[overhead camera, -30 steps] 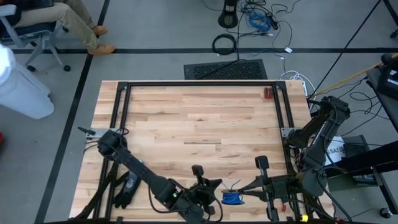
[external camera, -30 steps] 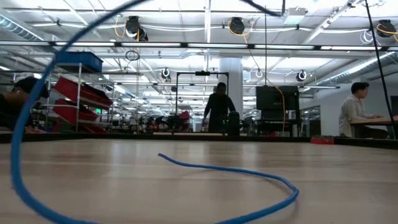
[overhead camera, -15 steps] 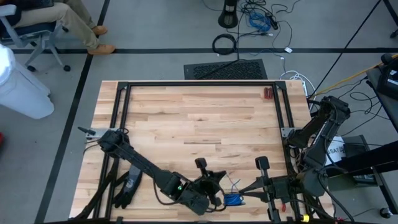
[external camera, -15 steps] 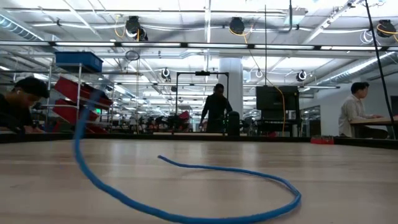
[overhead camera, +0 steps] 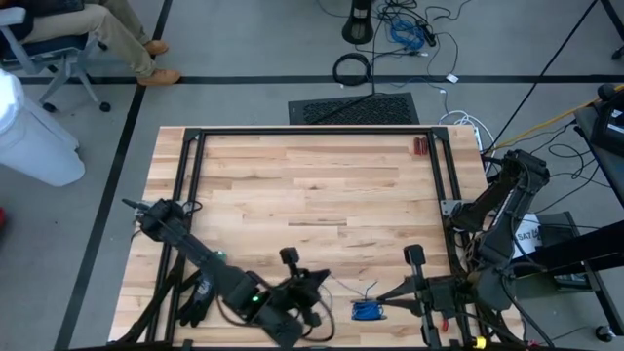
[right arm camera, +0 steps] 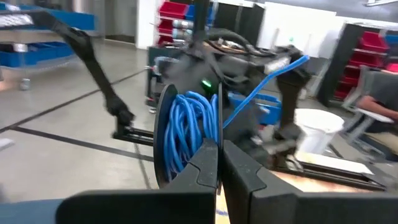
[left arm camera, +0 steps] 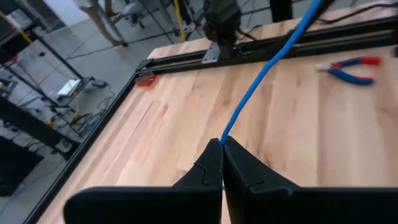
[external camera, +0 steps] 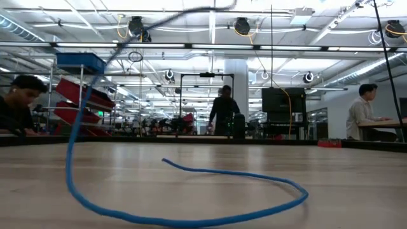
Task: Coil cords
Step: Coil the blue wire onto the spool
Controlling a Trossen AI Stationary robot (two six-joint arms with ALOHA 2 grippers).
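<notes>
From above, you see the blue cord (overhead camera: 368,310) bundled at the near edge of the counter (overhead camera: 312,185), between both grippers. In the low view its loop lies on the wood. The left gripper (left arm camera: 222,144) has its jaws clamped on the cord's tail. The right gripper (right arm camera: 219,144) has its jaws clamped on the coil.

A: Both arms matte black, slim links, rounded joint housings. Left arm (overhead camera: 210,263) carries a small green light near the wrist.

B: Right arm (overhead camera: 507,210), beside the table (overhead camera: 312,175) edge: white label on its base, thin cables trailing. Fingers (left arm camera: 205,171) black, wedge-shaped.
</notes>
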